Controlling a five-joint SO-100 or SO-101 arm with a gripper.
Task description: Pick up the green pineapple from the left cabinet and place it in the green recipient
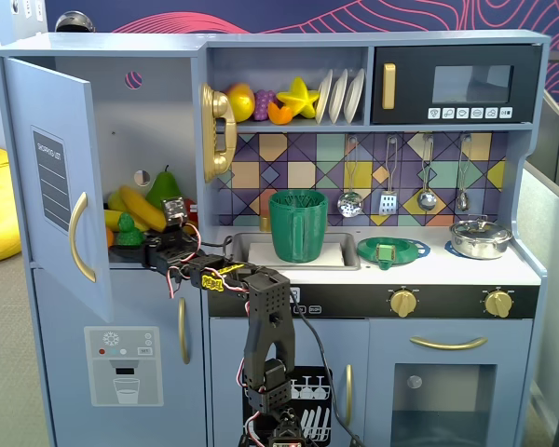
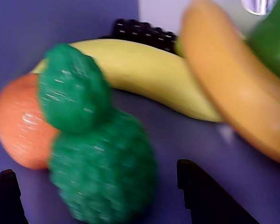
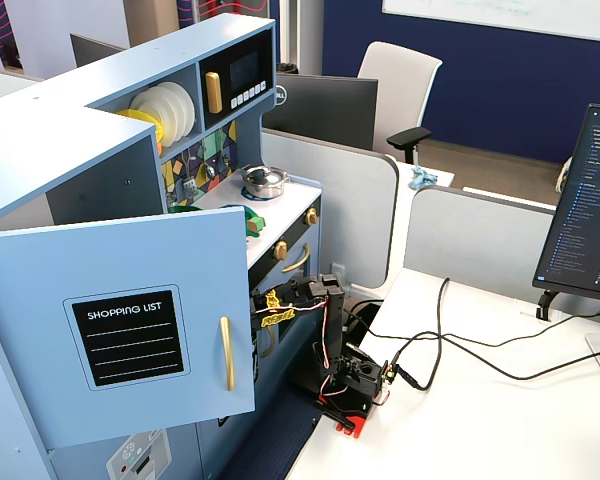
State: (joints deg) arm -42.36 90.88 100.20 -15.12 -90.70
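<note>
The left cabinet's door [image 1: 51, 177] stands open; it also shows in a fixed view [image 3: 130, 320]. The green pineapple [image 1: 128, 230] stands on the cabinet shelf among other fruit. In the wrist view the pineapple [image 2: 100, 158] sits between my two black fingertips [image 2: 200, 191], bumpy and dark green, tuft pointing up. My gripper [image 2: 95, 175] is open around it, with gaps on both sides. My gripper [image 1: 142, 247] reaches into the cabinet from the right. The green recipient [image 1: 298, 225], a ribbed jug, stands in the sink area. The door hides my gripper in the side fixed view.
An orange fruit [image 2: 18, 126] touches the pineapple's left side. Two bananas [image 2: 149, 74] and a green pear [image 1: 165, 186] lie behind it. A flat green dish [image 1: 391, 250] and a metal pot [image 1: 480, 237] stand on the counter right of the jug.
</note>
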